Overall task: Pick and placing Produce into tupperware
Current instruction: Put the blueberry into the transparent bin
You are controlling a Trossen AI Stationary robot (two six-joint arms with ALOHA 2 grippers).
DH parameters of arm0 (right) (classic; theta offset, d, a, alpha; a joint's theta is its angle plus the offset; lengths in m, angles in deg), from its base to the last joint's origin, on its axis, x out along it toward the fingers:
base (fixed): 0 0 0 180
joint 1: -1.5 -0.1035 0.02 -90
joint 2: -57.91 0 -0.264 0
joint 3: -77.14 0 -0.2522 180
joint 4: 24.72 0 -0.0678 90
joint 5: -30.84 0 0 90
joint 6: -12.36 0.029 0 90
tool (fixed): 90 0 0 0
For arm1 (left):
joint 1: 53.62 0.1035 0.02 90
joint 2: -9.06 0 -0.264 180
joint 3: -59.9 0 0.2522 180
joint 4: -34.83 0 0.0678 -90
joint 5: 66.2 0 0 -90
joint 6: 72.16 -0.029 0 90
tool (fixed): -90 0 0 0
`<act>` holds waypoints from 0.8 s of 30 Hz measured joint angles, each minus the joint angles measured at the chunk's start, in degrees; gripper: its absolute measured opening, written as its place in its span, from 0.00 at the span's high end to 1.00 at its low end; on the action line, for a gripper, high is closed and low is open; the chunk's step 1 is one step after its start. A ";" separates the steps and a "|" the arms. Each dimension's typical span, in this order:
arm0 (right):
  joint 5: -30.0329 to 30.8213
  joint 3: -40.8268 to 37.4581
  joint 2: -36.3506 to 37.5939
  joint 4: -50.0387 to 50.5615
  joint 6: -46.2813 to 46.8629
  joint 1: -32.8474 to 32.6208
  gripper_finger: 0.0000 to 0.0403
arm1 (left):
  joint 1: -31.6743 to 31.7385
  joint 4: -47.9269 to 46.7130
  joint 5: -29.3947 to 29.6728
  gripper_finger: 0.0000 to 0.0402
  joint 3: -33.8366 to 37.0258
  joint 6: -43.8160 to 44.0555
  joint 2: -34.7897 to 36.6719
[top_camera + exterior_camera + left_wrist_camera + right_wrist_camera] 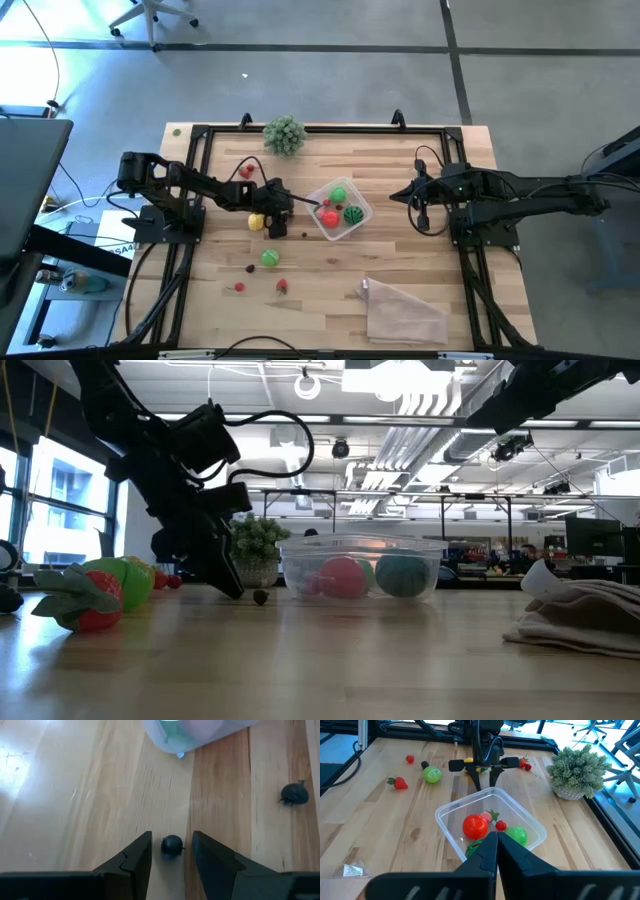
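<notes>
Left gripper brackets a dark berry beside the tupperware; right gripper waits.

Loose produce lies left of the tupperware: a green ball, a strawberry, small red pieces and a yellow fruit. The left gripper stands low at the tub's left corner, fingers parted on either side of the berry and not yet touching it, probably set for a pinch so tiny a piece needs; a second dark berry lies near. The tupperware holds a red ball, a green fruit, a striped melon ball and a small red piece. Right of the tub, the right gripper hangs raised with fingers pressed together, empty.
</notes>
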 joint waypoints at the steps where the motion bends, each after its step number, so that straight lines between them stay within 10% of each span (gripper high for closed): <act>1: -0.01 0.00 0.00 0.00 -0.01 -0.01 1.00 | 0.00 -0.23 0.00 0.67 -0.02 0.02 0.00; 24: 0.00 0.00 0.01 -0.02 -0.01 0.00 1.00 | -0.02 -3.04 0.68 0.67 0.07 4.45 -0.07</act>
